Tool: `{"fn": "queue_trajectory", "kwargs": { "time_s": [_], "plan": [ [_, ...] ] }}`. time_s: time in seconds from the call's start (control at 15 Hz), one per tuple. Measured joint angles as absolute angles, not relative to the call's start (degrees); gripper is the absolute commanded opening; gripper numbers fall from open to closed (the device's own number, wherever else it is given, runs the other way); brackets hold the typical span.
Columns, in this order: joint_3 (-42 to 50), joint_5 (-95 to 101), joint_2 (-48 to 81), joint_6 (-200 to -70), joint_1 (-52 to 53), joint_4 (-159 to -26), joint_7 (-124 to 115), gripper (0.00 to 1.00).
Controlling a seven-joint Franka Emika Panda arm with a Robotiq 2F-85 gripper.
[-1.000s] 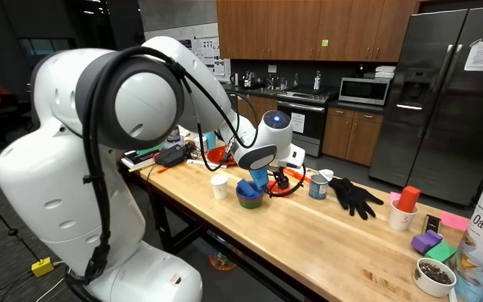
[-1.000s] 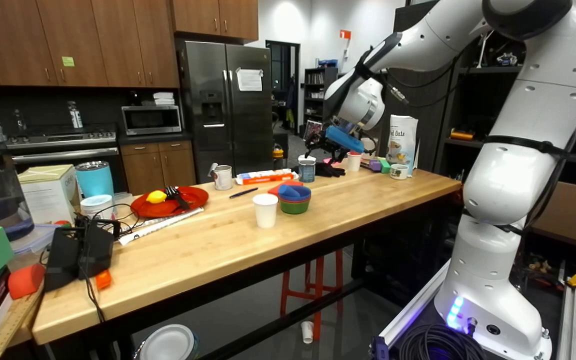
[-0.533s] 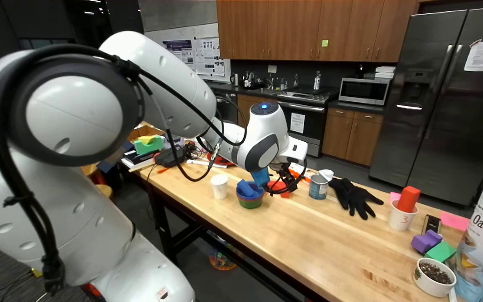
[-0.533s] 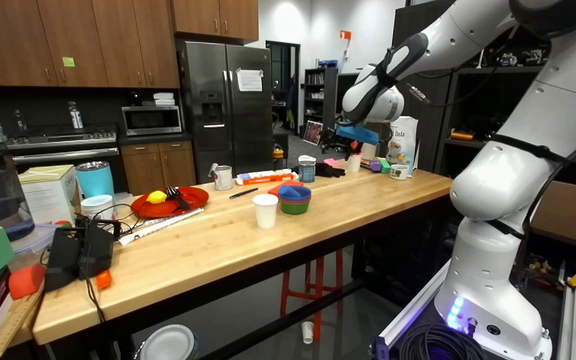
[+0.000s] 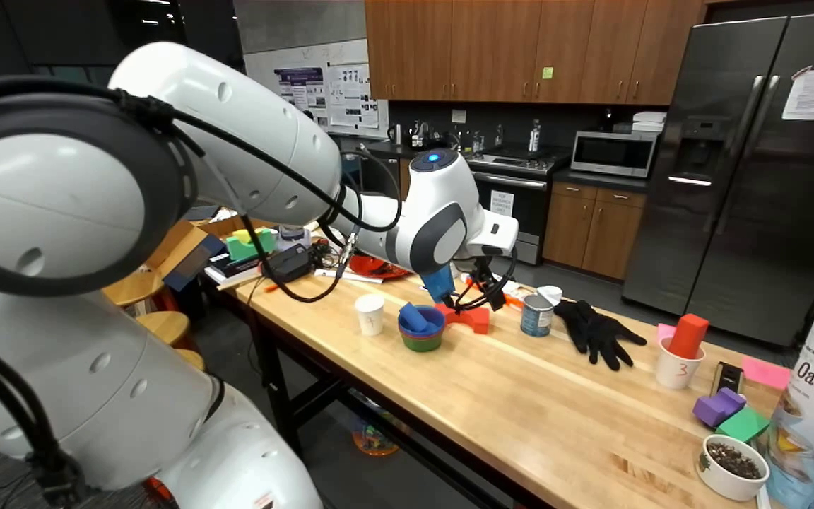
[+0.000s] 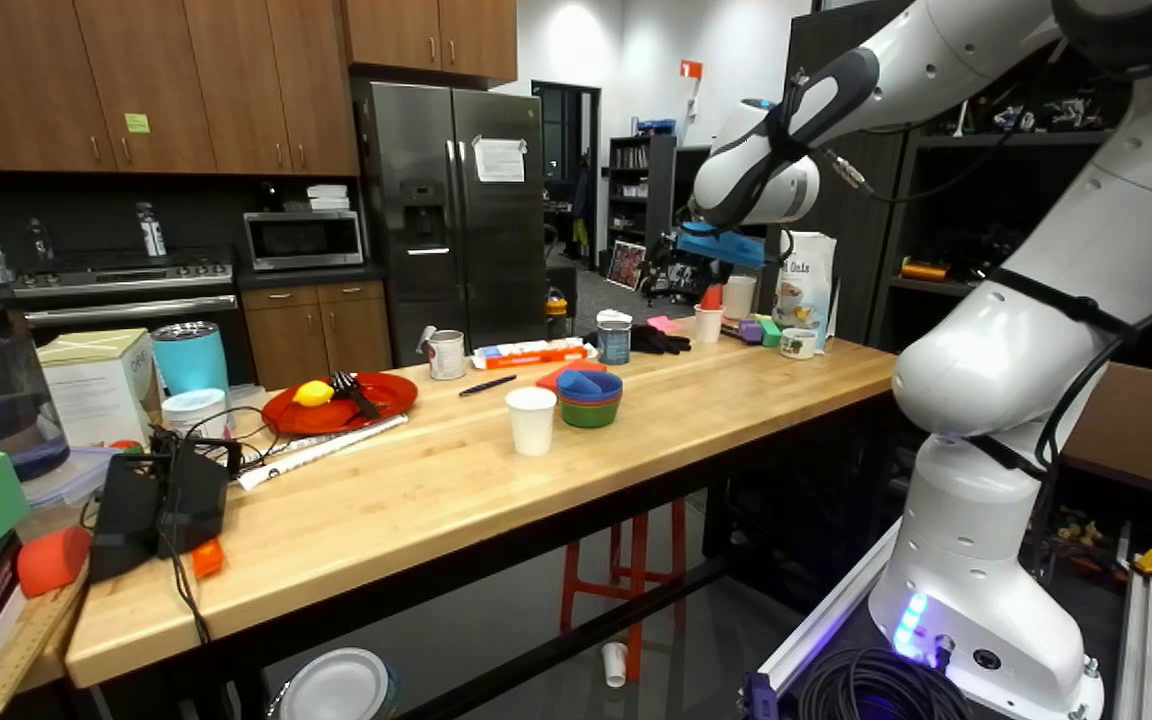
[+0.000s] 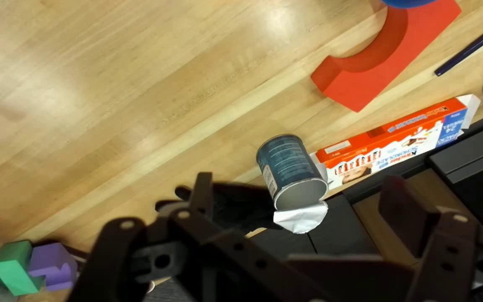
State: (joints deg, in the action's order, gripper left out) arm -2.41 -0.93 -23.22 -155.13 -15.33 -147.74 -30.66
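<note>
My gripper [image 7: 306,205] stands open, its dark fingers [image 7: 203,195] far apart with nothing held between them. In the wrist view a blue-grey can [image 7: 287,163] with a peeled foil lid [image 7: 302,216] shows through the gap, beyond the fingertips; it stands upright on the table in both exterior views. A black glove [image 5: 594,332] lies beside the can and is partly covered by a finger in the wrist view. The red arch block [image 7: 363,79] and an orange-and-white chocolate box [image 7: 396,142] lie on the can's other side. In an exterior view the gripper [image 5: 488,286] hangs above the table, touching nothing visible.
Stacked bowls [image 5: 421,339] with a blue block inside and a white cup [image 6: 532,422] stand near the table's front edge. A red plate [image 6: 341,405] holds a lemon. Toward one end are a cup with a red block [image 5: 679,360], purple and green blocks and an oats bag [image 5: 810,403].
The arm has swung and its elbow has shifted to one side; the wrist has risen and turned. More of the red arch block is uncovered. The gripper stays open and the table objects have not moved.
</note>
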Motion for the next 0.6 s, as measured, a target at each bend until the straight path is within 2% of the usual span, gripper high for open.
{"fn": "queue_trajectory", "kwargs": {
  "time_s": [0.6],
  "plan": [
    [-4.6,10.76,-24.6,-147.04,-19.07,-138.1,-31.66,1.0]
  ]
}}
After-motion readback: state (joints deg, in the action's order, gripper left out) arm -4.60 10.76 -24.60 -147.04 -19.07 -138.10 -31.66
